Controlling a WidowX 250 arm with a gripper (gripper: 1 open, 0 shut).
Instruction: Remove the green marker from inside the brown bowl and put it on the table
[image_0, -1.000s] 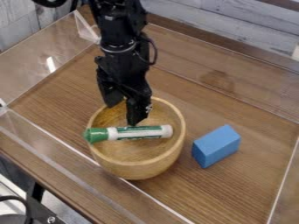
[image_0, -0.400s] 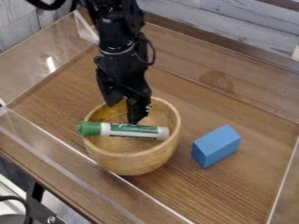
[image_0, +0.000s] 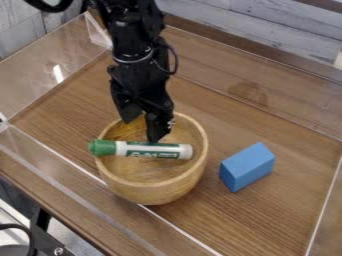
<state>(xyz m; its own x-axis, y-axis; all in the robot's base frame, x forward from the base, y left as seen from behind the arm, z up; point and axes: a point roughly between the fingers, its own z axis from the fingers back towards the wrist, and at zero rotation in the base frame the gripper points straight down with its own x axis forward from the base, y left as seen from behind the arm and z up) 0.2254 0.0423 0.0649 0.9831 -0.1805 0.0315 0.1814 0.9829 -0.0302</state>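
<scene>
Near the worktop's (image_0: 80, 120) front edge sits the brown bowl (image_0: 155, 185), with the green marker (image_0: 140, 150) lying inside it. Just behind the marker, the black hand (image_0: 144, 128) points down into the bowl, fingers spread, holding nothing.

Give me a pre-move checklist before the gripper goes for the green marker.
1. Gripper jaws open: ok.
2. Gripper holds nothing: ok.
3. Green marker lies in the brown bowl, in full view: ok.
4. Gripper over the marker: not ok, it hangs at the bowl's far side, behind it.
5. Blue block apart from the bowl: ok.
6. Bare table for set-down: ok.
</scene>
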